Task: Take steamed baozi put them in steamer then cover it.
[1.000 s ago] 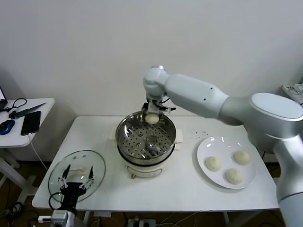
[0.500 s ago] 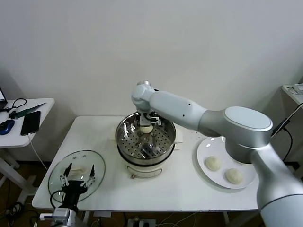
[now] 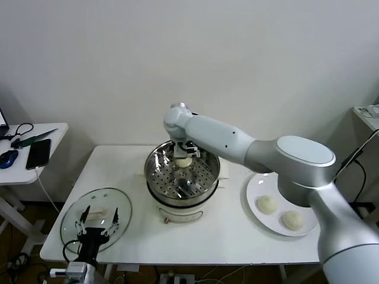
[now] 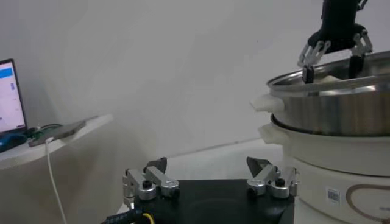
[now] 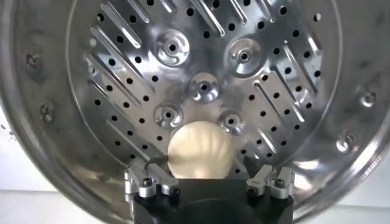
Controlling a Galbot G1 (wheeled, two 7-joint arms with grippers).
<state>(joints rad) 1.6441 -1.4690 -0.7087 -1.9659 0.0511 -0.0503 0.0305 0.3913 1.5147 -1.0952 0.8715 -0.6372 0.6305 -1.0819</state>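
Jaws of the right gripper [image 5: 208, 183] are sitting apart around a bun [image 5: 200, 152] inside the steamer [image 3: 155, 175] mid-bench; left gripper [image 3: 95, 226], jaws apart, is hovering over the lid [image 3: 121, 208] near the front-left corner.

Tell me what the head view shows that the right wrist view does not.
Only the head view shows the plate with two baozi, the lid on the table under the open left pincer, and the side desk. Only the right wrist view shows the steamer's perforated floor up close. Both show the steamer, with a baozi between the open right pincer's fingers.
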